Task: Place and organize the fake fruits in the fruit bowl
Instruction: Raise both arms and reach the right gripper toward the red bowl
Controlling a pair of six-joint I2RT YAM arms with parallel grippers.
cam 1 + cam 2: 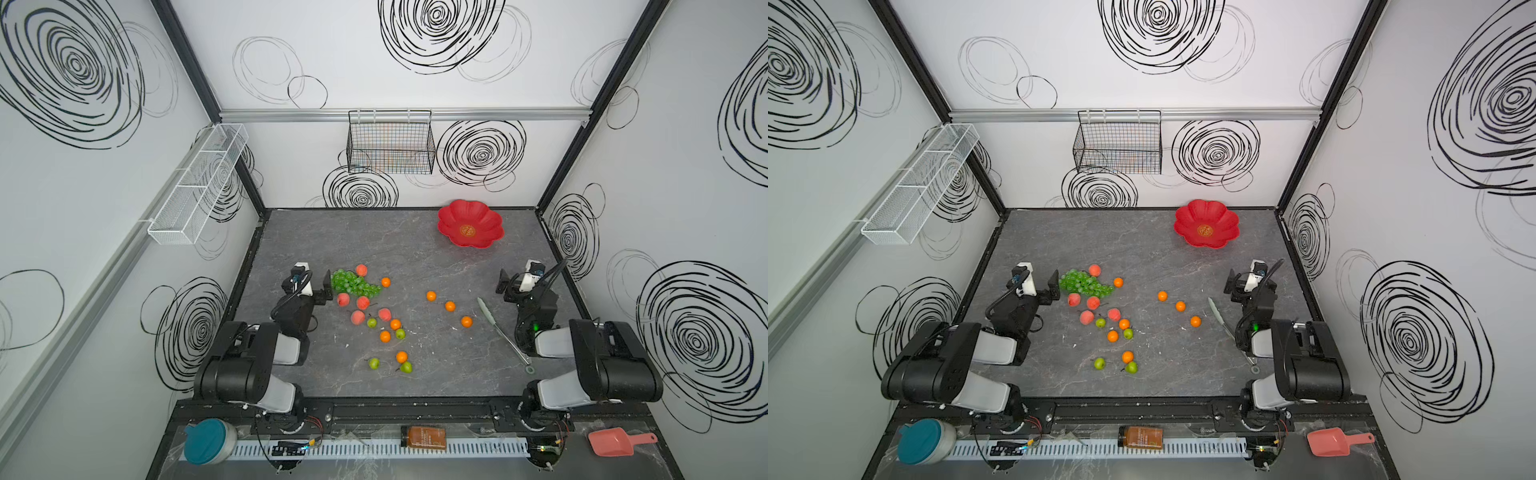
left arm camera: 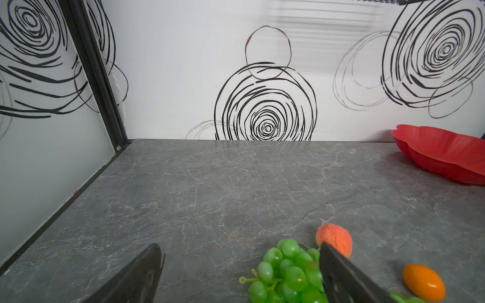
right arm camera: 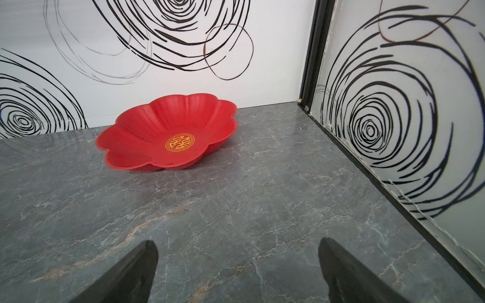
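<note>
Grey marbled tabletop [image 1: 415, 249], 3 swirl-scribbled white walls [image 1: 353, 62] — fruit bowl [image 1: 470, 224] far right; left gripper [image 2: 239, 245] and right gripper [image 3: 236, 241] jaws wide.

On the table [image 1: 415, 249] I count seven oranges [image 1: 431, 296]: three lie nearer to the right pincer [image 3: 237, 241] and four nearer to the left pincer [image 2: 240, 248]. There are five peaches [image 1: 363, 302] and four green apples [image 1: 374, 363], all on the side of the left pincer, and one bunch of grapes [image 1: 353, 284] just beside it. One fruit bowl [image 1: 470, 224] stands ahead of the right pincer, and one pair of tongs [image 1: 498, 332] lies near it. Well apart from both pincers are one black wire basket [image 1: 390, 145], one white mesh basket [image 1: 195, 187], one pink scoop [image 1: 615, 442], one amber jar [image 1: 423, 437] and one container with a teal lid [image 1: 205, 440].
</note>
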